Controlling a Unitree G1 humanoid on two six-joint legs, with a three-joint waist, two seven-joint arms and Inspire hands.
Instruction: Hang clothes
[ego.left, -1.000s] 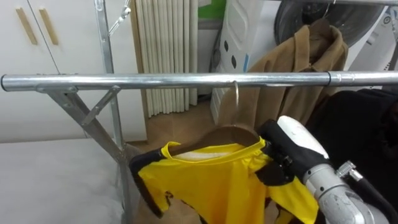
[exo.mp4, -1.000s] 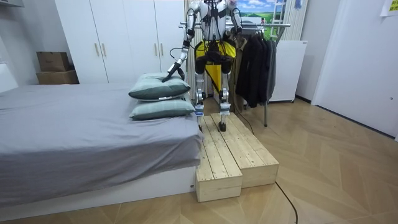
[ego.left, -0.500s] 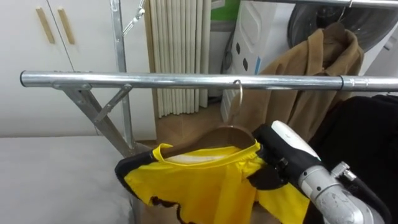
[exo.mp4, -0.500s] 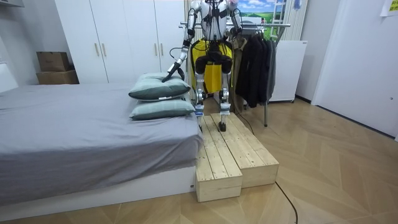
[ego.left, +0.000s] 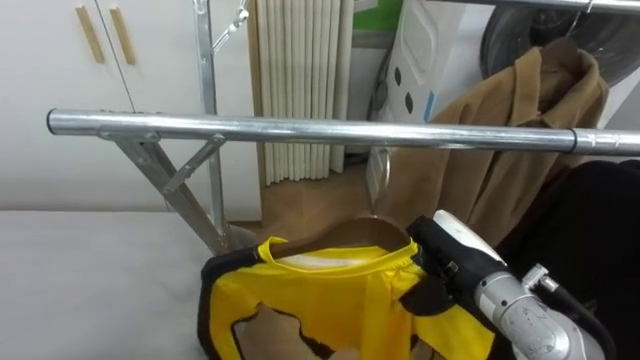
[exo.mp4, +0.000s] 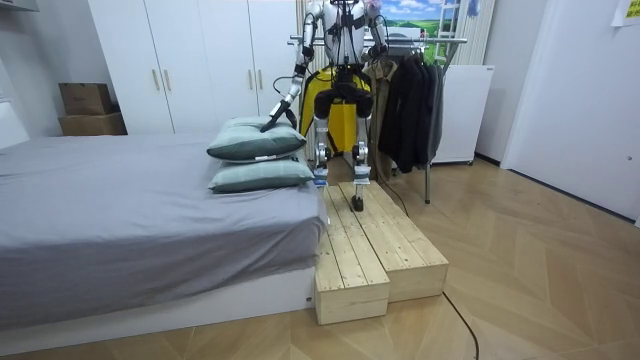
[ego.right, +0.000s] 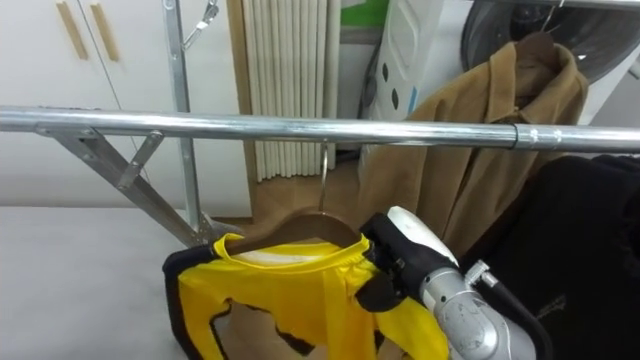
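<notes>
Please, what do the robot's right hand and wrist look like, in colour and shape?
The right hand has a smooth, rounded white cover on its back, with black parts under it. The wrist behind it is a silver metal cylinder, and a thin black cable runs along it.

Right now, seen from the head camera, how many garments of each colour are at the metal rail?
yellow shirt: 1
tan coat: 1
black garment: 1, seen as one dark mass
Total: 3

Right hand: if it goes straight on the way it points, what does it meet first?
Probably the yellow shirt at its collar, on the hanger, just ahead of the right hand; depth is unclear.
</notes>
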